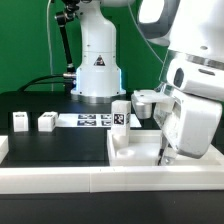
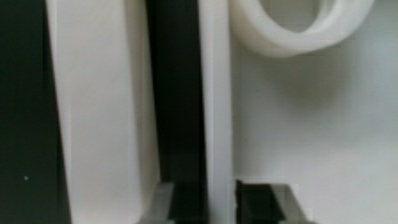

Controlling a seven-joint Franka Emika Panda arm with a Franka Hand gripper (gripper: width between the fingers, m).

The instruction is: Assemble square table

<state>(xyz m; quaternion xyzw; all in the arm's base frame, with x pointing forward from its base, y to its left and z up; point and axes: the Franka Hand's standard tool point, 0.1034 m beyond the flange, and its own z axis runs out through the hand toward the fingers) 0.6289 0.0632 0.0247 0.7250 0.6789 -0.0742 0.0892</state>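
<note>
- A low white wall (image 1: pixel 60 180) edges the black tabletop (image 1: pixel 60 148) nearest the camera.
- The tool (image 1: pixel 163 152), jaws narrow, clamps the raised rim of the white square tray (image 1: pixel 135 150), which lies flat behind the wall on the exterior view's right. A round socket (image 2: pixel 294 40) shows inside the tray.
- One tagged leg (image 1: pixel 120 113) stands upright at the tray's far edge.
- Two more legs (image 1: pixel 20 121) (image 1: pixel 46 121) sit farther back on the exterior view's left, beside the marker board (image 1: pixel 92 121).

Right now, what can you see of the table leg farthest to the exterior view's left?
The leg is a small white block, plastic by the look of it, with a dark tag on its top face. It rests on the black table near the exterior view's left edge. A second leg of similar look sits just to its right, with a gap between them. Only the table touches it. The wrist view does not show it.
</note>
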